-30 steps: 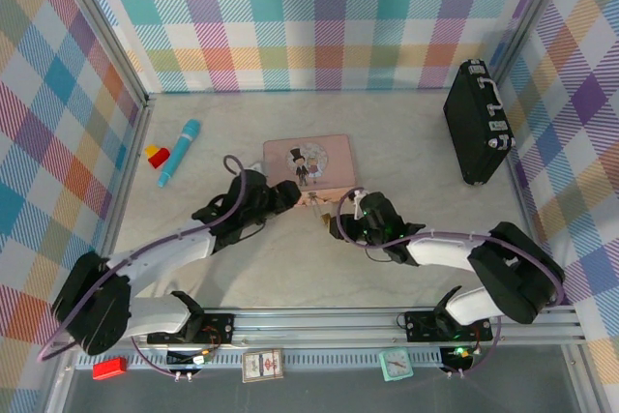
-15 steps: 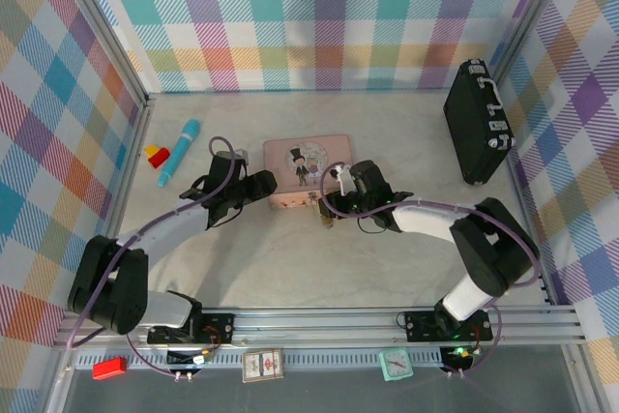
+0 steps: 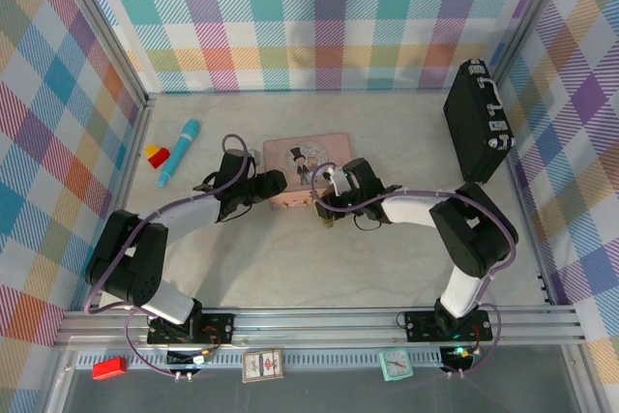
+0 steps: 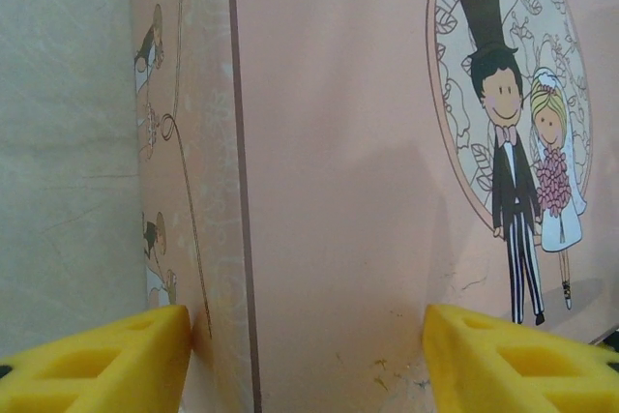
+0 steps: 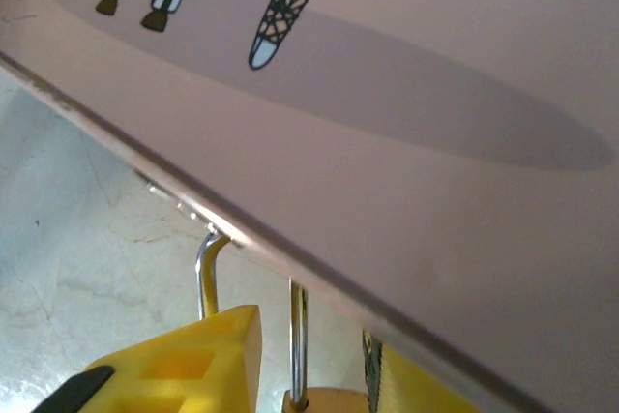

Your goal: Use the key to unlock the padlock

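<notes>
Brass padlock (image 5: 324, 400) sits between right gripper's (image 5: 314, 365) narrow jaws — hold unclear — left gripper (image 4: 305, 355) spread wide by pink tin (image 4: 338, 142).

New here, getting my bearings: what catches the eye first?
A pink tin box with a cartoon bride and groom sits centrally, hemmed in from both sides. The left gripper straddles its left edge with yellow fingers, while the right gripper flanks the silvery shackle of the brass padlock at its front edge.
</notes>
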